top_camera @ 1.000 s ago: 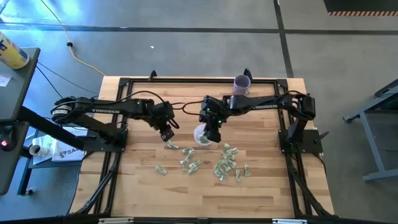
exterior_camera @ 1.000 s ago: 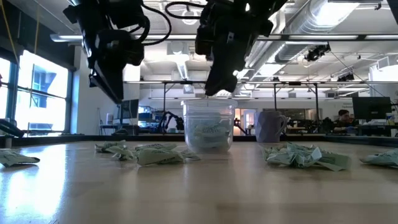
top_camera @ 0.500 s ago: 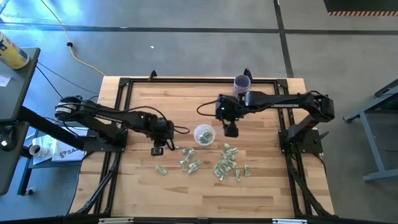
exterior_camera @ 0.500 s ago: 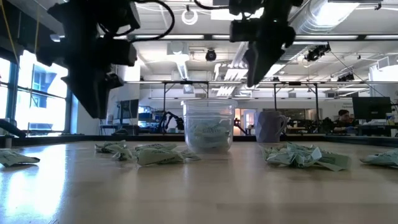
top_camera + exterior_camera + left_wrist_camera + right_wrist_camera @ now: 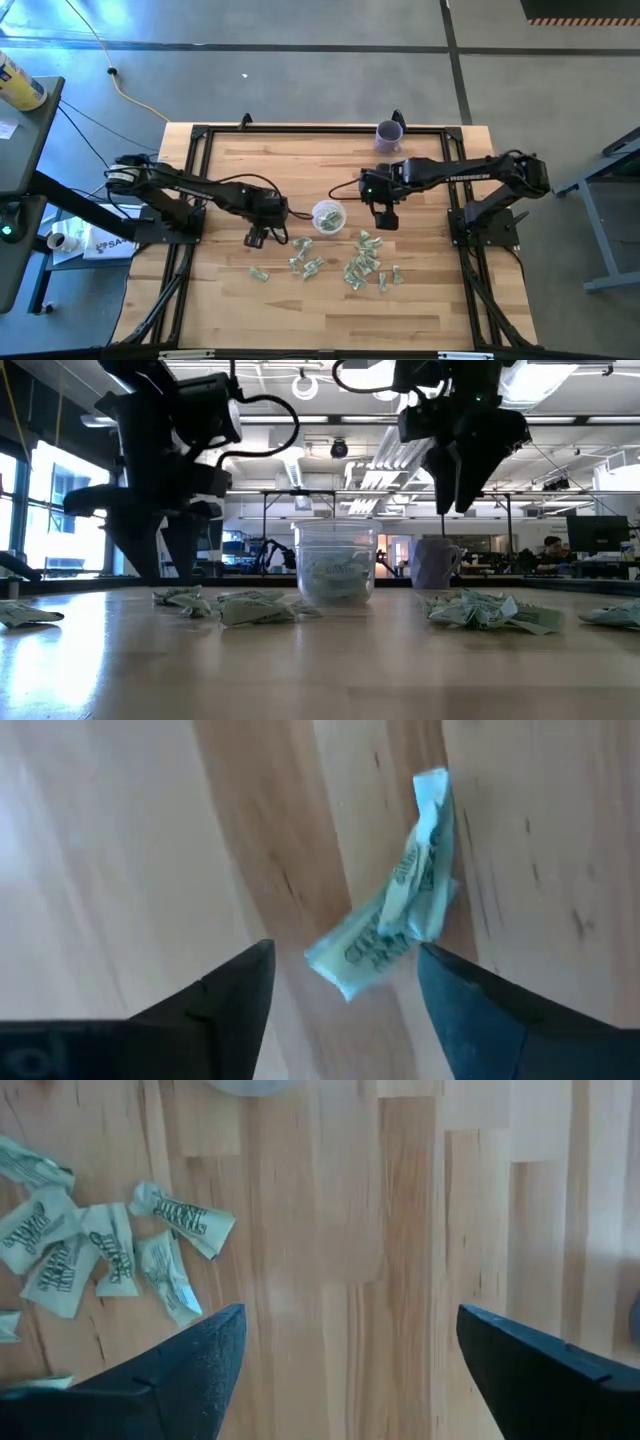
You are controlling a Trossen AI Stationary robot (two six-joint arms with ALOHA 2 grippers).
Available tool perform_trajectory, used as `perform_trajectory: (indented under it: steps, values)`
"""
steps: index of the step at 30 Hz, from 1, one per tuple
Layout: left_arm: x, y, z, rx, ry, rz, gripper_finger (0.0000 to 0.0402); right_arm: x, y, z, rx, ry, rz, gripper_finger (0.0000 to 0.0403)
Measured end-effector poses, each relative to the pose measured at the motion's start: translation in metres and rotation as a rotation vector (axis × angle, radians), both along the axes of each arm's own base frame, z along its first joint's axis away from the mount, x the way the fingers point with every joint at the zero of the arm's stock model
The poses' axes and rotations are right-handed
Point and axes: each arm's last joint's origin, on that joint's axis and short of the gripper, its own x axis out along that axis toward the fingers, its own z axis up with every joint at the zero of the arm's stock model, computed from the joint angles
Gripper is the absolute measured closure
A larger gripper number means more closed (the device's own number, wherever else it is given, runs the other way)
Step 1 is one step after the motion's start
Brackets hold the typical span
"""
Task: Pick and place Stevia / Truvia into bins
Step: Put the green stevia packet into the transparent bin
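Note:
Pale green Stevia sachets lie scattered on the wooden table's near half. The bin, a clear cup, stands at the middle with sachets inside; it also shows in the low view. My left gripper is open, pointing down low over the table left of the cup. One crumpled sachet lies flat on the wood between its fingers, untouched. My right gripper is open, higher up, right of the cup, over bare wood.
A purple cup stands at the table's far edge. A loose cluster of sachets lies on the near side of my right gripper. The black frame rails run around the table's edges.
My left gripper has sunk toward the table and the near edge, rolled about its own axis, and opened over a sachet. My right gripper has moved from above the cup toward the table's right edge. The cup and loose sachets have stayed put.

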Motion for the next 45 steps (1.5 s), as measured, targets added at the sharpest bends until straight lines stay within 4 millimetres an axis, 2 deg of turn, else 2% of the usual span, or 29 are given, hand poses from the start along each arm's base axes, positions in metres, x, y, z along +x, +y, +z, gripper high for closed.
perform_trajectory:
  steps: [4,8,12,18,21,24,26,30,37,39,42,45]
  values:
    - [0.004,-0.001,-0.012,0.005,0.046,-0.088,0.0125,0.000,0.005,-0.001,-0.006,0.011,0.013,0.0055]
    - [0.006,-0.001,-0.023,-0.007,0.104,-0.142,0.0162,-0.002,0.007,-0.001,-0.012,0.023,0.005,0.0056]
    - [0.006,-0.002,-0.028,-0.021,0.133,-0.146,0.0229,-0.005,0.007,-0.004,-0.006,0.056,-0.006,0.0057]
    - [0.003,-0.002,-0.028,-0.040,0.163,-0.090,0.0364,-0.018,0.009,-0.015,0.028,0.111,-0.005,0.0057]
    - [-0.001,-0.002,-0.025,-0.052,0.237,-0.002,0.0375,-0.030,0.010,-0.016,0.048,0.088,-0.034,0.0057]
    - [-0.005,-0.002,-0.015,-0.072,0.330,0.074,0.0353,-0.046,0.011,-0.013,0.057,0.033,-0.083,0.0057]
    - [0.000,-0.003,0.002,-0.103,0.321,0.124,0.0346,-0.057,0.012,-0.009,0.064,-0.015,-0.120,0.0057]
    - [0.014,-0.004,0.038,-0.130,0.252,0.182,0.0376,-0.076,0.013,0.000,0.087,-0.130,-0.203,0.0057]
    - [0.065,-0.003,0.117,-0.116,-0.186,0.226,0.0373,-0.098,0.024,0.010,0.082,-0.238,-0.269,0.0057]
    - [0.075,-0.002,0.131,-0.107,-0.300,0.230,0.0375,-0.102,0.030,0.013,0.078,-0.265,-0.277,0.0057]
    - [0.094,0.006,0.130,-0.101,-0.382,0.256,0.0375,-0.107,0.037,0.015,0.063,-0.286,-0.286,0.0057]
    - [0.108,0.018,0.107,-0.099,-0.331,0.313,0.0375,-0.107,0.043,0.015,0.040,-0.298,-0.290,0.0057]
